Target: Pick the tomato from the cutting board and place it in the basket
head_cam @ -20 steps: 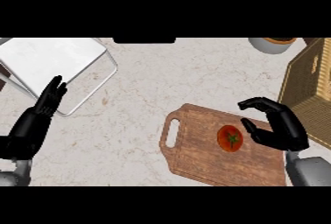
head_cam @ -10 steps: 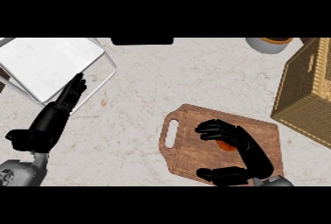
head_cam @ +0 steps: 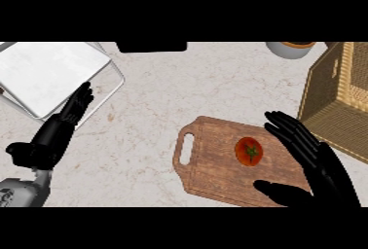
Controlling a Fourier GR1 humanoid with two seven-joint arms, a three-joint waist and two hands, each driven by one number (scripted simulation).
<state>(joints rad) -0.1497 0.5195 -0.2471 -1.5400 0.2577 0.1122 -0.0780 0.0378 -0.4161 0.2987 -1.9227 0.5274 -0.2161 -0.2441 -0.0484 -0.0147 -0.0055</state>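
Note:
A red tomato [head_cam: 248, 151] with a green stem lies on the wooden cutting board [head_cam: 208, 165] at the lower middle of the head view. My right hand [head_cam: 316, 160] is open just right of the tomato, fingers straight and pointing up-left, thumb spread below it over the board; it does not touch the tomato. The woven basket [head_cam: 338, 102] stands at the right edge, beyond the board. My left hand [head_cam: 61, 126] rests open at the left, fingers up.
A white square tray [head_cam: 43, 73] lies at the upper left under the left fingertips. A dark object [head_cam: 151, 46] sits at the top middle, and a grey bowl [head_cam: 291, 48] at the top right.
My right hand was curled over the tomato half a second ago; now it has opened and lies to the tomato's right, leaving it uncovered. The left hand shifted slightly.

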